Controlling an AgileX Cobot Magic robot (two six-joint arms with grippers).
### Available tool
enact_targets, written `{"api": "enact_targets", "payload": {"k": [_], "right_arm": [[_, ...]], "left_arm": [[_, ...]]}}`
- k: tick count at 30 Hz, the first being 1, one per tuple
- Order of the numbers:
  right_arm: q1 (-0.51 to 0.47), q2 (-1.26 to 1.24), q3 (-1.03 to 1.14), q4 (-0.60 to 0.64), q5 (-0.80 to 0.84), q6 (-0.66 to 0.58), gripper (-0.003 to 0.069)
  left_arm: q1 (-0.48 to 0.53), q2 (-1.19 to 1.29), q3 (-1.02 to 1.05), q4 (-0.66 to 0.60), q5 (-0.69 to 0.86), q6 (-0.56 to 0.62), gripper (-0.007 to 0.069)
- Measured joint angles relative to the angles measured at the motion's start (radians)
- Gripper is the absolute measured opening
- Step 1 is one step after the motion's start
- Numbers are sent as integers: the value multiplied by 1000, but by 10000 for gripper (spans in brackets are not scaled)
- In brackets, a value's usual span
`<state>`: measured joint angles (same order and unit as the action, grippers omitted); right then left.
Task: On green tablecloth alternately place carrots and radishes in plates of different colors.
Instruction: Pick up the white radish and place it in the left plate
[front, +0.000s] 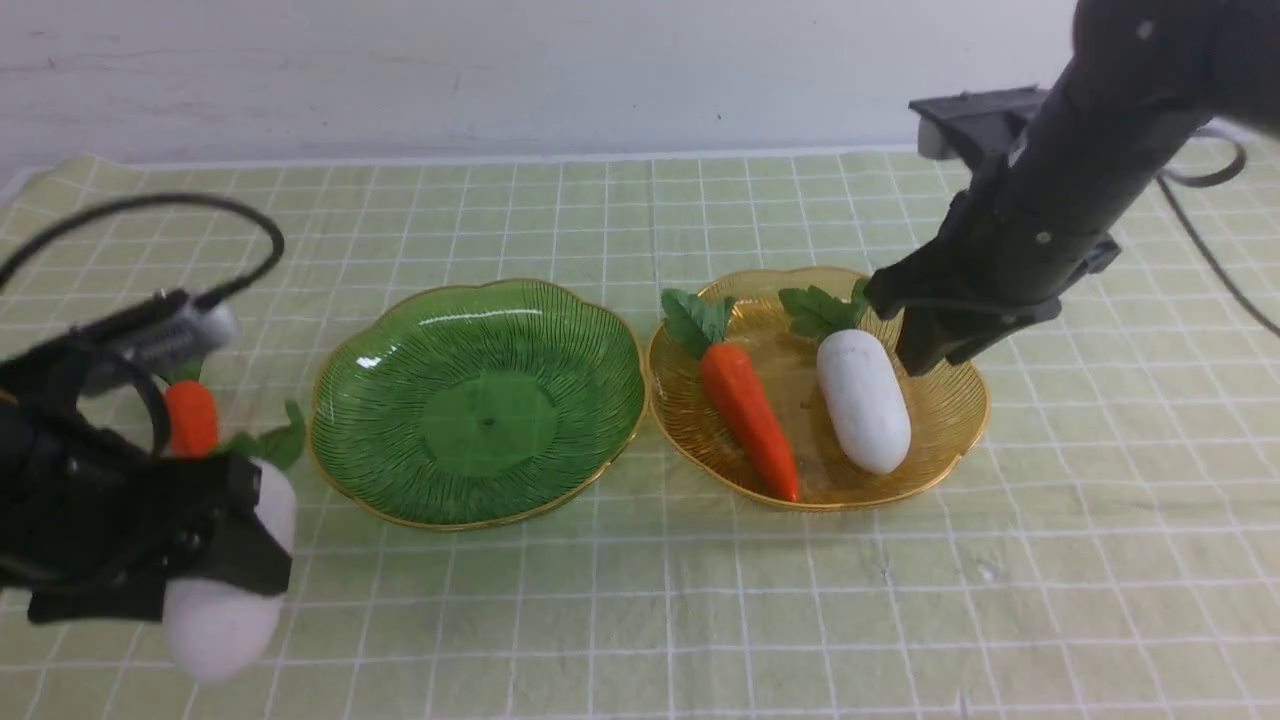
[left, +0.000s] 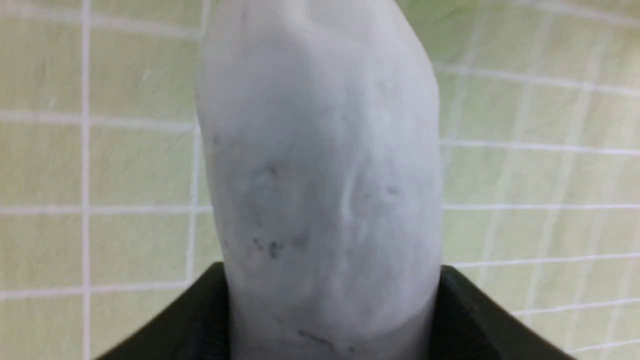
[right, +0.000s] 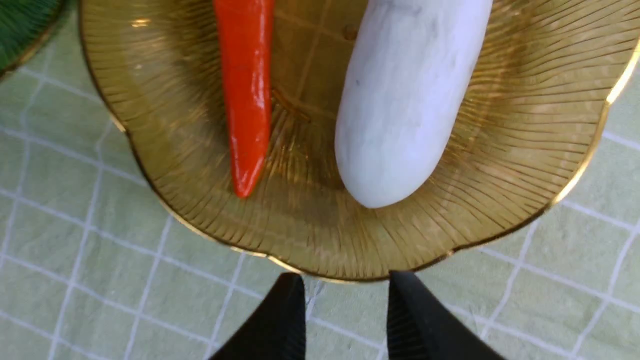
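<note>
White plump toy radish w/ green leaves (front: 222, 622): clamped in L pincer (left: 332, 305), near side of green ribbed plastic plate w/ scalloped gold rim (front: 490, 415), not in it. Looks lifted off the pale green gridded tablecloth (front: 620, 620), can't be sure. Orange toy carrot (front: 191, 418) just past it, partly hidden by L arm.

Amber ribbed plate, same rim (front: 930, 420): 1 tapered orange carrot (front: 752, 420) + 1 white radish (front: 864, 402), side by side, so that half's done. Green plate empty; prob. needs the held radish + remaining carrot. Approx. halfway.

Room: plates sit v. close, rims nearly meeting; open cloth in front of both and to R of amber. L pincer must clear green's raised rim, and radish could nudge the carrot on the way. R pincer (right: 347, 305) holds nothing, tips apart, over amber's edge area; best backed off R.
</note>
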<state>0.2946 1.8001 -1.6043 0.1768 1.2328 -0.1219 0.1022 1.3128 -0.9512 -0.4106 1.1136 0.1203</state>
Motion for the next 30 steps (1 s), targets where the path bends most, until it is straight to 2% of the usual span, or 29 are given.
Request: {"api": "enact_targets", "payload": {"k": [4,10,16,19,21,25,30], "right_arm": [[0,-116,76,1,3,1,183],[0,-250,230,8,4,3,181],[0,-350,385,34,4,-5,181],[0,-376,423,34,5,-23,181],[0,-389,447,34,7,-39,181],[0,-391,456,26,9,-58,181],[0,-391,456,12,8,-64,181]], "left_arm": [[-65,54,-154,-16,1,-2,426],[-188,240,-318,-21,-143,-3,426],[-250,454,-418,-67,-307,-22,426],[-254,518,-446,-106,-335,-23,428],[-254,561,-465,-134,-339,-23,450],[-254,613,-478,-169,-347,-23,565],[-245,601,-481,-173,-343,-23,612]]}}
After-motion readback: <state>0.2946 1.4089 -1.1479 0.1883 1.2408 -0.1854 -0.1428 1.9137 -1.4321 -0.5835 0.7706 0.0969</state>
